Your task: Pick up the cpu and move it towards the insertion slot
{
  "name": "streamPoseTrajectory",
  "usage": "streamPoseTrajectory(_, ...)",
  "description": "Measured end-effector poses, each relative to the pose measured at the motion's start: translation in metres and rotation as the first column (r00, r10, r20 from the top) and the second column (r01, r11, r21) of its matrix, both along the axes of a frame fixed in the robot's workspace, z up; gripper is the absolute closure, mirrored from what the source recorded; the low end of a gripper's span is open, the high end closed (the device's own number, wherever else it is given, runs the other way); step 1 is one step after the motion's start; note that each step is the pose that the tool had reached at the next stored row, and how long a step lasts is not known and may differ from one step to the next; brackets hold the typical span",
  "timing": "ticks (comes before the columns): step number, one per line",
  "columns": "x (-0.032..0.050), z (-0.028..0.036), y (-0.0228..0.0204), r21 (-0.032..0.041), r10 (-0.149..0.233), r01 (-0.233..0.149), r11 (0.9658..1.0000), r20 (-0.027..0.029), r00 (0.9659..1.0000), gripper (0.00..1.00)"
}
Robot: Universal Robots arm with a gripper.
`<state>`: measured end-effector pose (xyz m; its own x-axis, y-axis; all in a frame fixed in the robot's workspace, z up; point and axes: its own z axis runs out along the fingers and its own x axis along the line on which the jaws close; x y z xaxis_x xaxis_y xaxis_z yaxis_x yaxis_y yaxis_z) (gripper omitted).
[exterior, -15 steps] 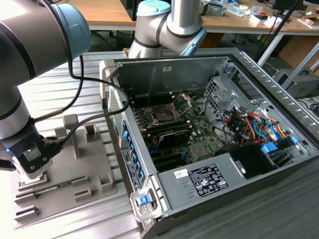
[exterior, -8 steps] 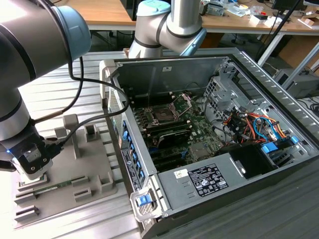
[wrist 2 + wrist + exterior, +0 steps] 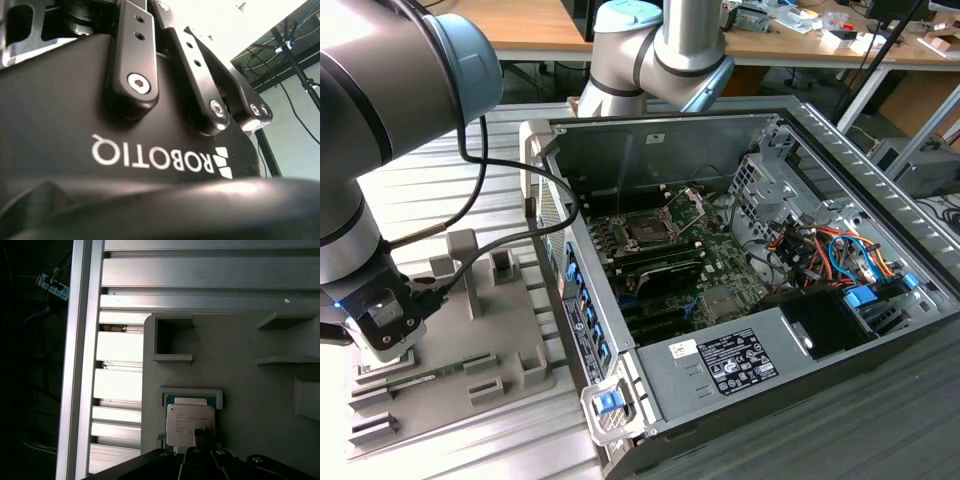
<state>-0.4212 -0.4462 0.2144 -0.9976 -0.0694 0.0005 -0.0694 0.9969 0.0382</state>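
The cpu (image 3: 190,422), a small square chip with a pale metal top, lies flat in a framed nest on the grey fixture plate (image 3: 240,370). In the first wrist view my gripper (image 3: 202,440) hangs directly over the chip's near edge, very close to it or touching it. In the exterior view the gripper (image 3: 385,335) is low over that plate (image 3: 510,340), at the exterior view's left, and hides the chip. The insertion slot (image 3: 650,228) sits on the motherboard inside the open computer case, with its silver bracket (image 3: 690,200) hinged up.
A thin green memory stick (image 3: 420,378) lies on the fixture plate near the gripper, among upright grey posts (image 3: 460,255). The case's metal wall (image 3: 582,320) stands between plate and motherboard. Cables (image 3: 820,250) and a power supply (image 3: 730,360) are in the case.
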Motion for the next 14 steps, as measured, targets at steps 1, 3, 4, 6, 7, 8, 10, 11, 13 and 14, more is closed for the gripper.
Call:
streamPoseTrajectory(1, 0.0000, 0.0000, 0.0000, 0.0000, 0.000, 0.000, 1.0000, 0.0000, 1.0000, 0.89)
streamPoseTrajectory(3, 0.0000, -0.0001, 0.0000, 0.0000, 0.000, 0.000, 1.0000, 0.0000, 1.0000, 0.89)
streamPoseTrajectory(4, 0.0000, -0.0001, 0.0000, 0.0000, 0.000, 0.000, 1.0000, 0.0000, 1.0000, 0.89)
streamPoseTrajectory(6, 0.0000, -0.0001, 0.0000, 0.0000, 0.000, 0.000, 1.0000, 0.0000, 1.0000, 0.89)
streamPoseTrajectory(7, 0.0000, -0.0002, 0.0000, 0.0000, 0.000, 0.000, 1.0000, 0.0000, 1.0000, 0.83)
streamPoseTrajectory(8, 0.0000, -0.0002, 0.0000, 0.0000, 0.000, 0.000, 1.0000, 0.0000, 1.0000, 0.77)
streamPoseTrajectory(10, 0.0000, -0.0002, 0.0000, 0.0000, 0.000, 0.000, 1.0000, 0.0000, 1.0000, 0.71)
streamPoseTrajectory(11, 0.0000, -0.0003, 0.0000, 0.0000, 0.000, 0.000, 1.0000, 0.0000, 1.0000, 0.65)
streamPoseTrajectory(13, 0.0000, -0.0003, 0.0000, 0.0000, 0.000, 0.000, 1.0000, 0.0000, 1.0000, 0.58)
streamPoseTrajectory(14, 0.0000, -0.0003, 0.0000, 0.0000, 0.000, 0.000, 1.0000, 0.0000, 1.0000, 0.53)
